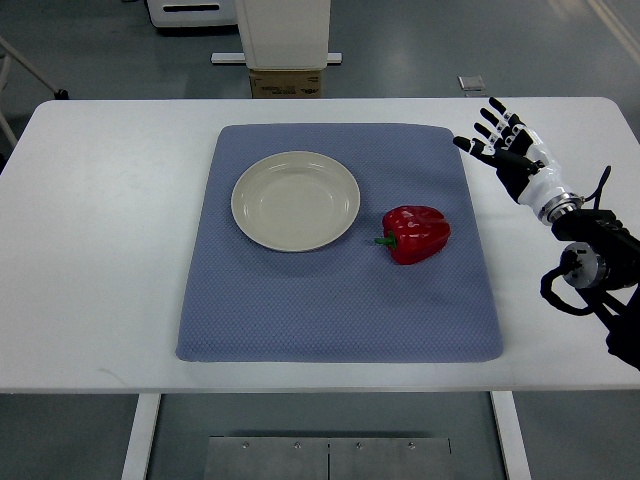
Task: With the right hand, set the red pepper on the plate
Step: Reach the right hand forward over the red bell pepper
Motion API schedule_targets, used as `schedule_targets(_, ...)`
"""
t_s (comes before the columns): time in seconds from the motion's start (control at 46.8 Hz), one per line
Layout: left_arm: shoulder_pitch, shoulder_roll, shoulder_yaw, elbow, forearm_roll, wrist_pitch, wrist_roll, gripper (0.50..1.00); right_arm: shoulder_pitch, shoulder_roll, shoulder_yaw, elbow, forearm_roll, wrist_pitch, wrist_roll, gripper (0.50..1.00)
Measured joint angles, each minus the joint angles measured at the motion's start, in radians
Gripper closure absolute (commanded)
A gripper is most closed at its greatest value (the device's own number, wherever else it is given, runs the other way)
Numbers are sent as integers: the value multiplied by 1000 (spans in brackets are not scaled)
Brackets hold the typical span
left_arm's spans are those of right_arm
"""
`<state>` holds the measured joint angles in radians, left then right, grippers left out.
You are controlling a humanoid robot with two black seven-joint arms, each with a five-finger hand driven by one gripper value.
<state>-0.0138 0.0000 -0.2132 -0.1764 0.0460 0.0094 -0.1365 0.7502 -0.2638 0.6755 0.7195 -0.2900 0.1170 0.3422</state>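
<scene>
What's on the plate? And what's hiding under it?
Nothing is on the plate yet; it is bare. The pepper lies beside it, on the blue mat. The plate sits on that mat, but the bit of mat right under it is covered, so it can't be seen.

You see only the right hand (508,152) and its arm: the hand has a white shell over its back and black fingers (496,113) with white segments between the dark joints. Directly behind the hand, a silver metal ring forms the wrist (556,206). Behind that, the forearm (600,262) is black, with a round joint housing and loose black cables (560,295) looping along it.
</scene>
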Motion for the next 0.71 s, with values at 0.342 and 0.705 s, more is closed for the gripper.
schedule_targets(0.342,0,0,0,0,0,0,0,500,1,-11,-13,9,-3,1,0,500)
schedule_targets(0.705,0,0,0,0,0,0,0,500,4,-22,-17,14,-5,1,0,500)
